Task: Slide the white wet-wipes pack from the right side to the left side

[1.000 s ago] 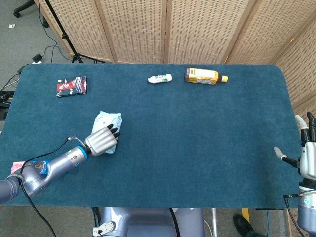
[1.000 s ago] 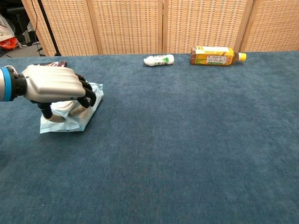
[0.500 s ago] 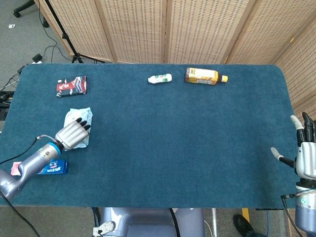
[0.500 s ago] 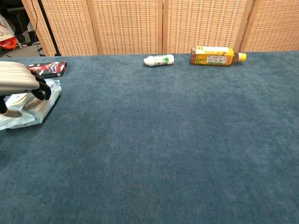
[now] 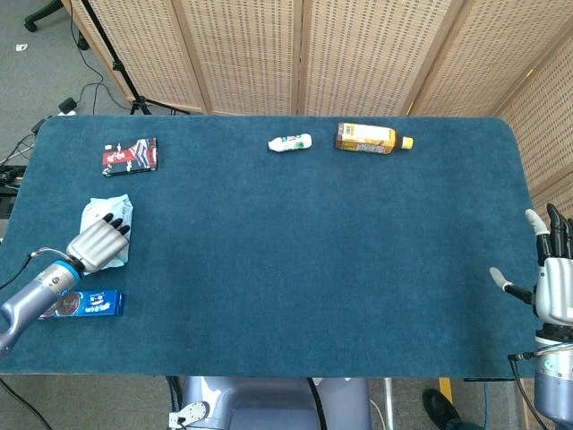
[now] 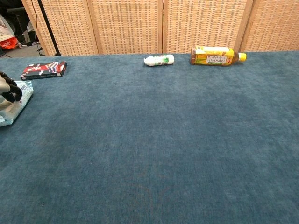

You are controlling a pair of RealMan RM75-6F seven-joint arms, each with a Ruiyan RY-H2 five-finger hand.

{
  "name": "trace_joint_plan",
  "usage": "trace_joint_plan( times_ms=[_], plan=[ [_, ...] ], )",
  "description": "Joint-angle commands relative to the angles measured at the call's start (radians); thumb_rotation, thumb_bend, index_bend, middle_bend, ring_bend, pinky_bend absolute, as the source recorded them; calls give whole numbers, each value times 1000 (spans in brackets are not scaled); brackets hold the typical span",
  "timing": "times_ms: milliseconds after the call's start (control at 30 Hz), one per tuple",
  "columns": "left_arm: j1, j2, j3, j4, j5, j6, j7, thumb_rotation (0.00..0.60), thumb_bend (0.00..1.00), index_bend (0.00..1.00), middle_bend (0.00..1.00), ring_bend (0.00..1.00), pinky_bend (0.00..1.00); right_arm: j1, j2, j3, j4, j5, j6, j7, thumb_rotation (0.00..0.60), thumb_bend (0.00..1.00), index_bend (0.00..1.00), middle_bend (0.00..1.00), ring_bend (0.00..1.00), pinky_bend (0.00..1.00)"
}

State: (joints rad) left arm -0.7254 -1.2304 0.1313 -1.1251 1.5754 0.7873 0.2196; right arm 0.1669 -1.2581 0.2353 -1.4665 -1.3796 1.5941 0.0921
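Left robot hand (image 5: pixel 95 247): silver shell, black fingertips, laid palm-down on the white, soft-sided wet-wipes pack (image 5: pixel 108 217), fingers curled down into it, gripping it. Right robot hand (image 5: pixel 555 287): at the counter's right edge, fingers apart and upright, holding nothing.

Wet-wipes pack: on the far left of the blue-carpeted counter (image 5: pixel 313 260), near its left edge, below the flat red-and-black box (image 5: pixel 130 157) and above the small blue wrapped packet (image 5: pixel 89 305). Judged light, limp and crinkly, film wrapper likely slick against the palm yet dragging on the carpet pile; best handled by a broad grip over the middle, not at a corner, lest it buckle or rotate.

Obscured: most of the pack under the hand in the head view; chest view crops it and the hand at the left border. Whether the thumb hooks an edge cannot be told
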Motion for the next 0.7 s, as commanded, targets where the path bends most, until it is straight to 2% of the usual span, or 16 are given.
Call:
trace_joint_plan(
  times_ms=[33,167,267,367,433,533,567,700],
  plan=[
    [15,-4,12,32,6,7,-13,600,243,640,324,224,254,0,0,0,-1,-1,-1,-2,600,28,104,0,0,0],
    [32,-14,19,73,8,20,-35,600,233,621,317,224,254,1,-2,0,-3,-4,-3,-6,600,28,104,0,0,0],
    [37,-23,20,90,18,36,-51,600,222,543,272,217,253,1,-3,0,-6,-7,-3,-8,600,28,105,0,0,0],
    [44,-33,13,103,34,80,-71,600,195,358,115,102,212,-1,-3,0,-12,-11,0,-11,600,28,104,0,0,0],
    [48,-33,8,102,38,102,-85,600,157,176,11,11,111,-3,-1,1,-14,-11,2,-10,600,28,104,0,0,0],
    [53,-20,-5,77,48,153,-126,600,118,15,0,0,22,-5,2,2,-18,-13,4,-5,600,28,104,0,0,0],
    [58,5,-10,42,67,204,-151,600,111,4,0,0,12,-7,4,3,-21,-14,6,-1,600,28,104,0,0,0],
    [75,78,-11,-42,104,298,-176,600,49,0,0,0,0,-10,8,3,-26,-18,6,6,600,28,104,0,0,0]
  ],
)
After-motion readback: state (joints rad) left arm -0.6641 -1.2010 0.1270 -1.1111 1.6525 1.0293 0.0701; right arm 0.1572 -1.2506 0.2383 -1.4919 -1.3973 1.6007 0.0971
